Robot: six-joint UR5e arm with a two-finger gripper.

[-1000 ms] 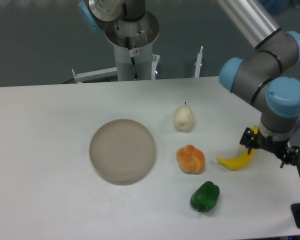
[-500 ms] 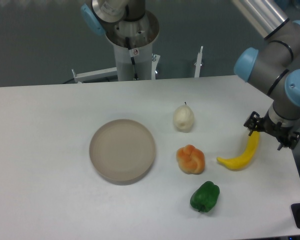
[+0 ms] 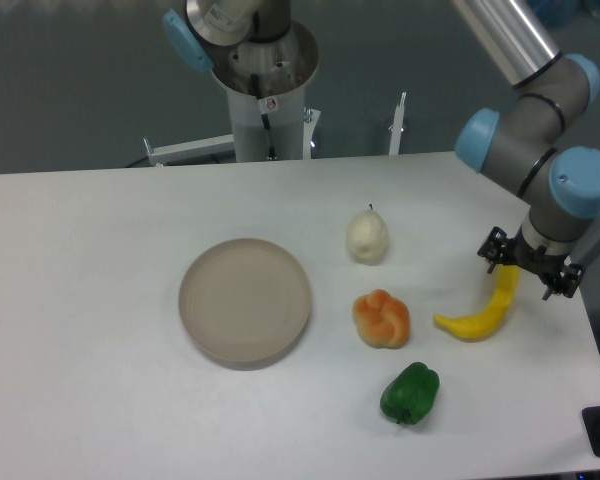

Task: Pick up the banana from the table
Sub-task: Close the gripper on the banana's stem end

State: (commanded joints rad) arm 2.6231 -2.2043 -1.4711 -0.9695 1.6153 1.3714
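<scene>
The banana (image 3: 477,319) lies on the white table (image 3: 100,300) near its right edge, curved, with its upper end pointing toward the gripper. My gripper (image 3: 529,271) hangs over that upper end, pointing down. Its two dark fingers (image 3: 495,249) stand apart on either side of the banana's tip, so the gripper is open. The fingertips are in view, and they most likely do not touch the banana.
A lumpy orange fruit (image 3: 381,318) sits just left of the banana and a green pepper (image 3: 410,392) lies in front of it. A pale pear (image 3: 367,236) stands further back. A round beige plate (image 3: 245,301) is mid-table. The table's right edge runs close by the gripper.
The gripper came down and shifted over the banana's upper end. The banana has stayed in place on the table.
</scene>
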